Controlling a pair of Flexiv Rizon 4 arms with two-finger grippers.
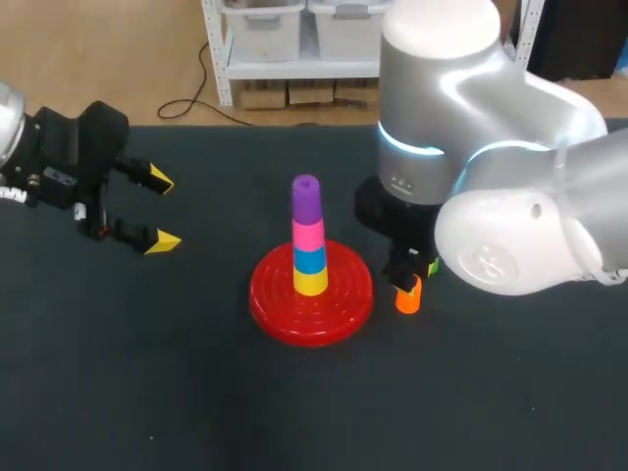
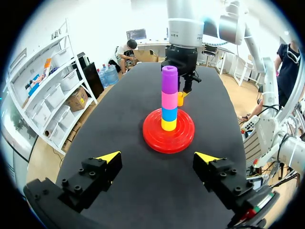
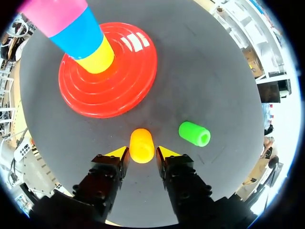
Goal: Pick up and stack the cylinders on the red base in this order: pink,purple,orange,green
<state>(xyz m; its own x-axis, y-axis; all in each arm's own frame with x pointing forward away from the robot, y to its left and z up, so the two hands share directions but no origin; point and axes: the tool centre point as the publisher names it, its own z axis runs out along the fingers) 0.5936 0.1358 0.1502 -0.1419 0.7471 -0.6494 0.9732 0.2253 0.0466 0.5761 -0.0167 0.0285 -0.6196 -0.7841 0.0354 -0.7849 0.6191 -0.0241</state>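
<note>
Just beside the red base (image 1: 345,306), on my right arm's side, the orange cylinder (image 3: 142,144) stands upright on the desk (image 1: 147,383) with my right hand (image 3: 143,153) set down over it. I cannot tell from here whether that hand has clenched on it or is merely placed around it. The pink cylinder (image 1: 308,235) and the purple cylinder (image 1: 306,195) are already stacked on the base, above a blue piece (image 1: 309,260) and a yellow piece (image 1: 311,283), so I judge orange to be the one in hand.

To do this well I would first make sure the grip is square on the cylinder's round sides. Then I would lift straight up until its bottom is above the purple top before crossing over, because the stack is tall and narrow and a sideways brush could topple it. Over the stack I would line it up with the purple cylinder, lower gently, and let go only once it seats. The green cylinder (image 3: 194,133) stands upright near the orange one, so I want no sweep towards it. My left hand (image 2: 158,156) hangs released, well apart from the base.

The orange cylinder is small and smooth, plastic by the look of it, with a rounded closed top; I expect it to be light and a little slippery
</note>
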